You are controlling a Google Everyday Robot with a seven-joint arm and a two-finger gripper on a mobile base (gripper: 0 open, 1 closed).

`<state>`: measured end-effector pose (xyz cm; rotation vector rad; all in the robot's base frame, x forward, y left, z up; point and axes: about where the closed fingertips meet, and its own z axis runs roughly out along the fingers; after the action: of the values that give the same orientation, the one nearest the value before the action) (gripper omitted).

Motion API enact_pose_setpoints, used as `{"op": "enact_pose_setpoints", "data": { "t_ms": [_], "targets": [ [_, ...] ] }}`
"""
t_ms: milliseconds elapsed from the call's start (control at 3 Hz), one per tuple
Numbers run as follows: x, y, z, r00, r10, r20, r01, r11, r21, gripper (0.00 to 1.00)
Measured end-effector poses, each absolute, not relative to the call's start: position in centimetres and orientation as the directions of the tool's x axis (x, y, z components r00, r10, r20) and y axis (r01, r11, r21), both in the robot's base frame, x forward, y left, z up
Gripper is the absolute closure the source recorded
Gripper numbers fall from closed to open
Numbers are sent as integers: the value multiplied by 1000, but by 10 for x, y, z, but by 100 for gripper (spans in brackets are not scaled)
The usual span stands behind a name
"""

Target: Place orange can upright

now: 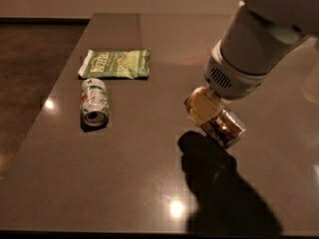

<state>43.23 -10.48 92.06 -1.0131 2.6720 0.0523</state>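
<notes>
The orange can [227, 127] is gold-bodied with a silver end. It hangs tilted, almost on its side, a little above the dark table [149, 183], right of the middle. Its shadow lies on the table just below and in front of it. My gripper [209, 114] comes down from the white arm [249, 59] at the upper right and is shut on the can's upper end. The beige fingers [199, 103] cover part of the can's body.
A green-and-white can [94, 101] lies on its side at the left of the table. A green snack bag [115, 63] lies flat just behind it. The table's left edge runs close to both. A pale object [311, 86] shows at the far right edge.
</notes>
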Motion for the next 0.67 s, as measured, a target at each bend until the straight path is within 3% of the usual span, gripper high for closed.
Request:
{"op": "enact_pose_setpoints", "data": {
  "t_ms": [667],
  "targets": [
    [434, -111, 955, -535, -626, -568, -732, 679, -59, 100]
  ]
}}
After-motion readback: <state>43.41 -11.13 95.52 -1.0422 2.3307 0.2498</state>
